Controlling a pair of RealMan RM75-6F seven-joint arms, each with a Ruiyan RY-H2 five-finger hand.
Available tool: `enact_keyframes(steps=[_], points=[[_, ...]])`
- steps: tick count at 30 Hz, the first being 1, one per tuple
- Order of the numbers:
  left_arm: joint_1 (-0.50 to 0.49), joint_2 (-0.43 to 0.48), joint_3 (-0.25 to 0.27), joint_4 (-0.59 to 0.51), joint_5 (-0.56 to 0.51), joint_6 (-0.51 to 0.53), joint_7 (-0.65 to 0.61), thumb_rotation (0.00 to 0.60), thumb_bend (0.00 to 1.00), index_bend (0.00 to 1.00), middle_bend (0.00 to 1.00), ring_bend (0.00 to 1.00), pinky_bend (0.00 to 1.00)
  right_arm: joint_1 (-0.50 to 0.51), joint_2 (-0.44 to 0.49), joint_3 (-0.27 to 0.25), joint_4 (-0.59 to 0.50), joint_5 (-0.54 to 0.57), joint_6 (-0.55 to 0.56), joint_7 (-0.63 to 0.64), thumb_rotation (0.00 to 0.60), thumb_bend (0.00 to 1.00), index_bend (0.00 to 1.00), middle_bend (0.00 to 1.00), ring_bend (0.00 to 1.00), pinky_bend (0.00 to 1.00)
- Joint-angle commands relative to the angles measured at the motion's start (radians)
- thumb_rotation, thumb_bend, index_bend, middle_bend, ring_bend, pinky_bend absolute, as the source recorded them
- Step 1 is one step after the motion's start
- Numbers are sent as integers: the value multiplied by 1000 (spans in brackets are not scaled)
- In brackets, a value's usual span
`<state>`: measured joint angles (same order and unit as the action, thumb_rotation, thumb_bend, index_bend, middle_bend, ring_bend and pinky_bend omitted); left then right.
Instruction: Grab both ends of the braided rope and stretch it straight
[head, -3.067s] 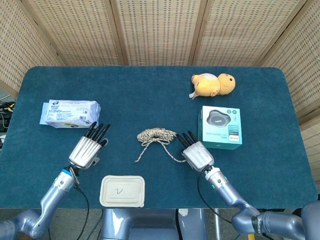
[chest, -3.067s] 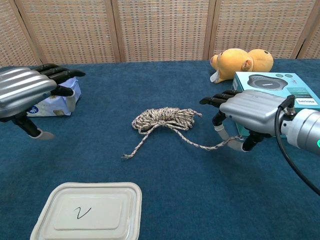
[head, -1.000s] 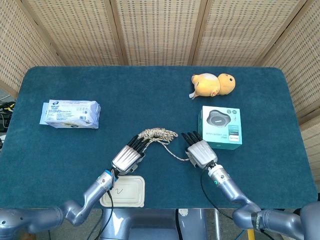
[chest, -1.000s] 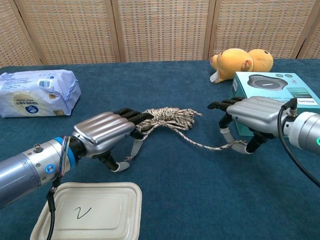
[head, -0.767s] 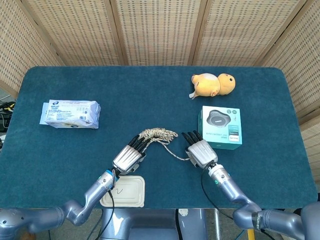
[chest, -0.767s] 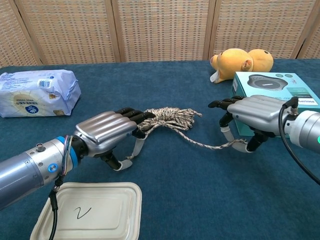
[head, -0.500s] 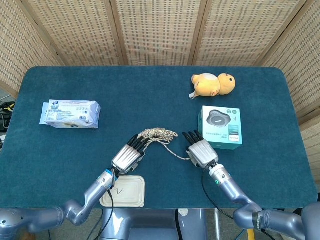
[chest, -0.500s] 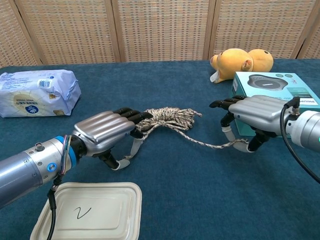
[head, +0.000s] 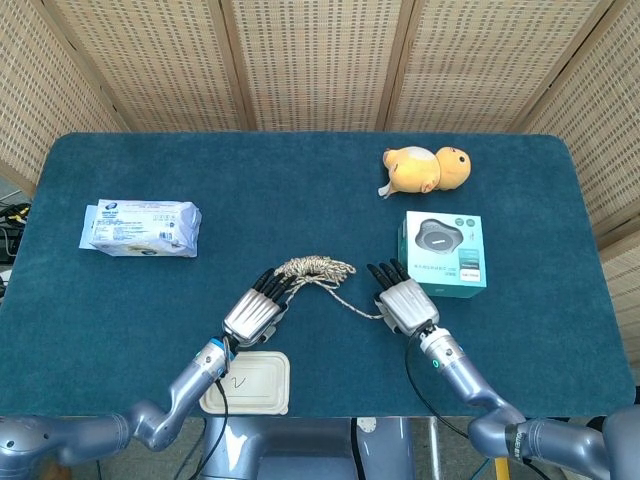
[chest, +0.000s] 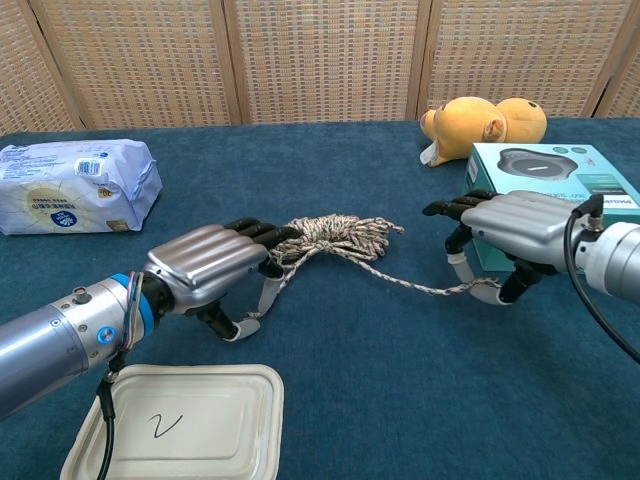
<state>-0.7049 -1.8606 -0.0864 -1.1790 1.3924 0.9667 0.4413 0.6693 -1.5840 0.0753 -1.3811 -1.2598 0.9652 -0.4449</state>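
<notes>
Lying bunched in a small coil at the middle of the frame, the rope (chest: 335, 236) rests on the blue bench (head: 300, 190), with one strand running out toward the right and another dropping toward the lower left. The right hand (chest: 515, 228), at centre right of the chest view, pinches the end of the right strand between its thumb and a finger, low against the cloth, while its other fingers point forward above it. The left hand (chest: 205, 268), at centre left, lies palm down with its dark fingertips (chest: 262, 232) touching the near edge of the coil; the left strand passes under it, gripped between its thumb and a finger. A teal box (head: 446, 251) sits just beside the right hand, with a yellow plush toy (head: 427, 168) above it in the frame. A pack of wipes (head: 140, 227) lies at left, and a lidded tray (head: 246, 382) sits at the bottom edge
</notes>
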Motion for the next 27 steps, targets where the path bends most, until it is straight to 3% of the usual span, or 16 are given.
enact_keyframes(steps=[1, 17, 23, 27], points=[[0, -1, -1, 0, -5, -1, 1, 600, 368, 567, 0, 0, 0, 0, -1, 1, 2, 0, -1, 2, 600, 449, 675, 0, 0, 0], [-2, 3, -9, -6, -37, -1, 28, 600, 401, 606, 0, 0, 0, 0, -6, 5, 5, -1, -3, 2, 600, 451, 676, 0, 0, 0], [-3, 7, -13, -6, -47, 0, 35, 600, 484, 660, 0, 0, 0, -1, -5, 6, 7, 1, -4, 1, 600, 451, 675, 0, 0, 0], [1, 28, -14, -11, -49, 10, 39, 600, 488, 668, 0, 0, 0, -1, -2, 8, 7, 1, -1, -2, 600, 450, 676, 0, 0, 0]])
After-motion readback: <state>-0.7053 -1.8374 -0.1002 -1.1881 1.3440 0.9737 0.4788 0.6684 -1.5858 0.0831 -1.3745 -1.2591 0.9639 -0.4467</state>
